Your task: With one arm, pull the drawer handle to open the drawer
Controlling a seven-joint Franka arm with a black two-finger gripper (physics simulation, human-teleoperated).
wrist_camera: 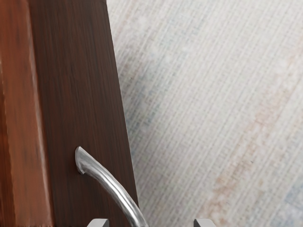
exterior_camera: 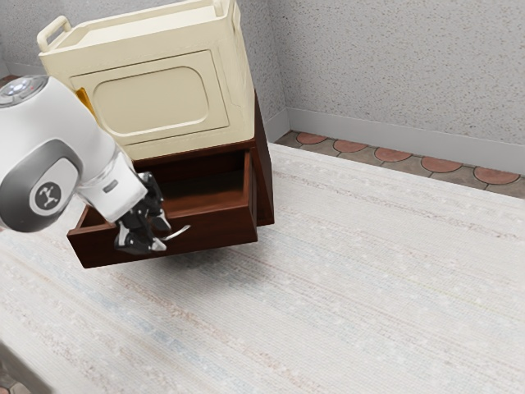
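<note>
Nearest you in the exterior view is the white arm (exterior_camera: 102, 135), coming in from the exterior view's left and bending down to its black claw (exterior_camera: 162, 235) at the drawer front. Your handle (exterior_camera: 178, 233), a thin curved bar, is on the outer face of the drawer (exterior_camera: 215, 238), right at the tips, with one end poking out past them toward the exterior view's right. That drawer stands well out of its brown cabinet (exterior_camera: 263, 185), with its inside in sight under the cream box (exterior_camera: 160, 98). From here the claw's dark parts run together, so take the exact gap around the handle as a likely reading only.

From the wrist view you get the better answer: the claw is open, its two fingertips (wrist_camera: 204, 222) wide apart, one to either side of the handle. One end of the handle meets the drawer front, and from there it arches out into the gap, nearer one tip than the other. Its length runs aslant to the line between the tips, neither square to it nor along it. If you want more travel, you would probably draw straight away from the cabinet; should you close first, expect that slant to make the handle twist or slip a little.
</note>
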